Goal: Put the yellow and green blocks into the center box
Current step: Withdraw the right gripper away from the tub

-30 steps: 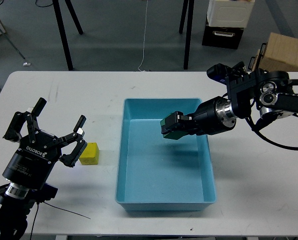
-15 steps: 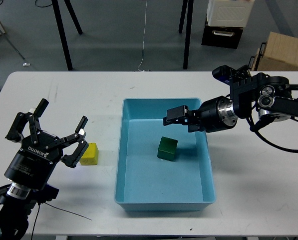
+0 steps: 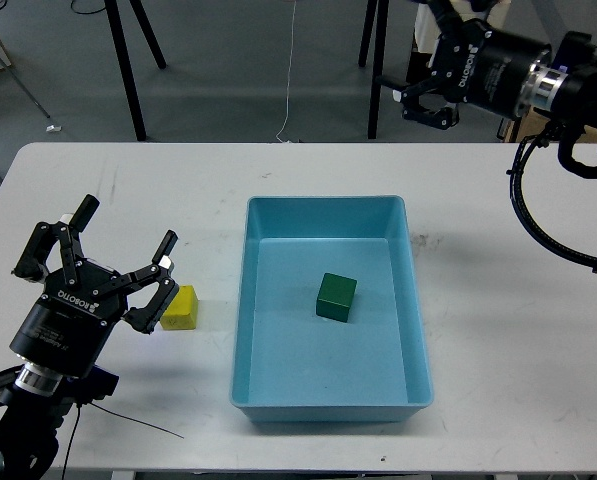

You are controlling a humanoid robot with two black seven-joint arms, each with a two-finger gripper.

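The green block [image 3: 336, 297] lies on the floor of the blue box [image 3: 253, 300] at the table's middle, free of any gripper. The yellow block [image 3: 179, 308] sits on the white table left of the box. My left gripper [image 3: 113, 265] is open, its fingers spread just left of and above the yellow block, not touching it. My right gripper [image 3: 425, 100] is raised high beyond the table's far edge at the top right, open and empty.
Black stand legs [image 3: 128, 70] and a white cable stand on the floor behind the table. A cardboard box [image 3: 568, 100] and a black and white case [image 3: 448, 45] are at the back right. A thin black wire [image 3: 138, 425] lies near the front left edge.
My right gripper let go of the green block, which dropped into the blue box, then lifted up and back to the top right. The left arm has barely moved.
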